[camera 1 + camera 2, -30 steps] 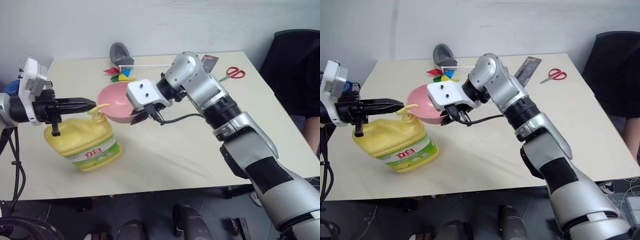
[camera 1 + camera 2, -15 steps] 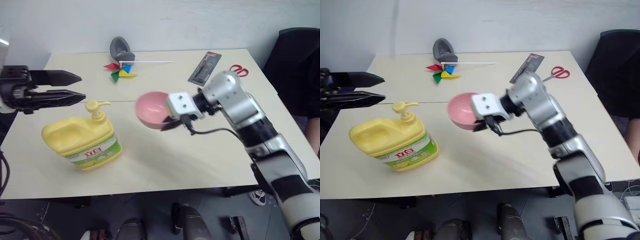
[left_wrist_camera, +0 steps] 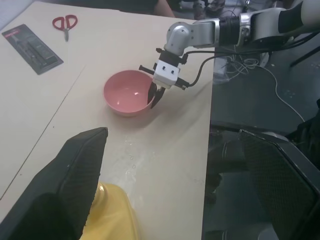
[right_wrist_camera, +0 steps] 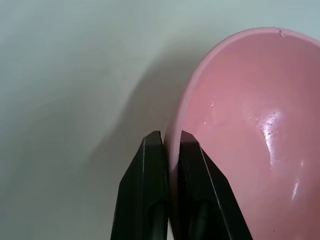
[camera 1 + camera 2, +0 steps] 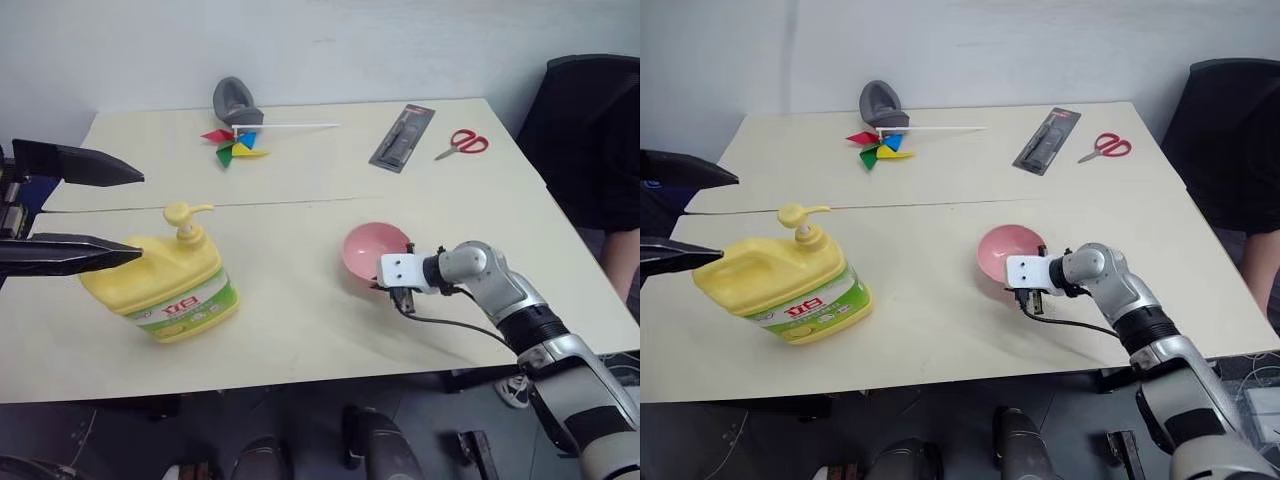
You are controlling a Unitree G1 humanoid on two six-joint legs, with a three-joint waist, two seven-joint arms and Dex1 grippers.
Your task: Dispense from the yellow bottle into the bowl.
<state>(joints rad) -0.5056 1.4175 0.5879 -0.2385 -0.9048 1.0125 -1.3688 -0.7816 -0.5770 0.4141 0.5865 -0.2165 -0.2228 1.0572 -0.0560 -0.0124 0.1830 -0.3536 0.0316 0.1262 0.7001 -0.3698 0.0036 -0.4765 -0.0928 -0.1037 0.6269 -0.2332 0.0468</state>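
Note:
The yellow bottle (image 5: 170, 285) stands upright on the table's left half, pump nozzle (image 5: 185, 214) pointing right. My left gripper (image 5: 142, 217) hangs open to its left and above the table, one finger (image 5: 75, 163) high and the other (image 5: 65, 254) level with the jug's shoulder, touching nothing. The pink bowl (image 5: 373, 248) rests on the table right of centre. My right gripper (image 4: 170, 137) is shut on the bowl's near rim (image 4: 175, 125), one finger inside and one outside. In the left wrist view the bowl (image 3: 127, 92) lies beyond the open fingers.
At the table's far side lie a coloured pinwheel (image 5: 236, 146), a grey object (image 5: 230, 100), a black packaged tool (image 5: 402, 137) and red scissors (image 5: 462, 143). A black chair (image 5: 590, 130) stands at the right. Small wet drops (image 3: 131, 150) sit between bottle and bowl.
My right gripper carried the bowl from beside the pump nozzle down and to the right onto the table. My left gripper opened wide and drew back up from the pump.

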